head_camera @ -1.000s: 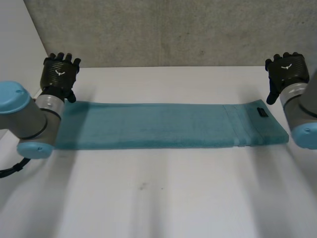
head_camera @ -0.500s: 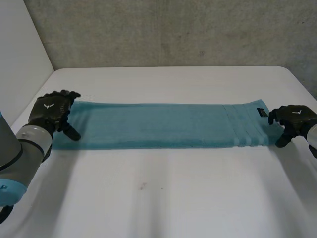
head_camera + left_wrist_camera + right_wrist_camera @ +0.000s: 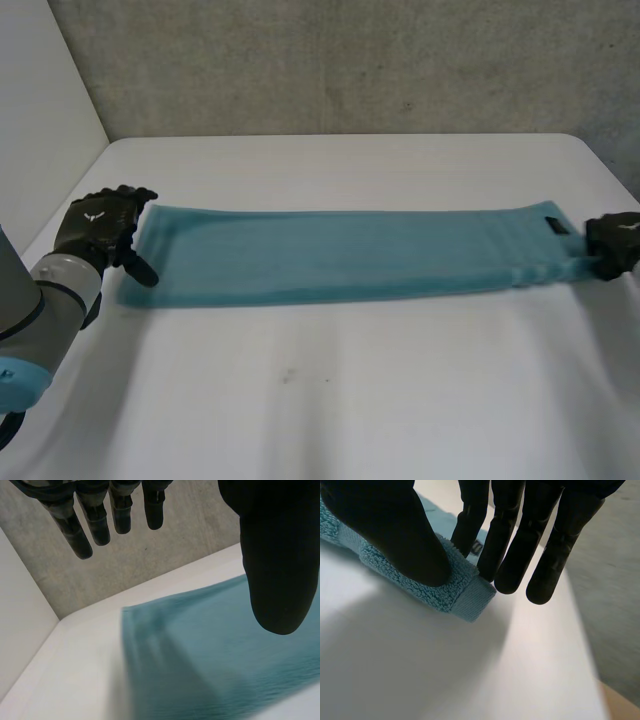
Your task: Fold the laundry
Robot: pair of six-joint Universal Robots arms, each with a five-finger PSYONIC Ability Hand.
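a long teal terry towel (image 3: 340, 255) lies as a folded strip across the white worktop (image 3: 330, 400). the right hand (image 3: 615, 245) pinches one end corner of the towel between thumb and fingers. the left hand (image 3: 95, 228) hovers at the towel's other end, fingers straight, grasping nothing.

The scene is lit brightly and evenly by soft light from above, and no glare is seen on the white worktop (image 3: 330, 165). A narrow, faint shadow is cast along the near edge of the teal towel (image 3: 330, 255). In the right wrist view a soft grey shadow is thrown onto the worktop beneath the towel's corner, and the right hand (image 3: 385, 530) is rendered almost wholly black. The left hand (image 3: 272, 555) is likewise shown as a dark silhouette, with faint highlights caught on its fingers (image 3: 74, 534).
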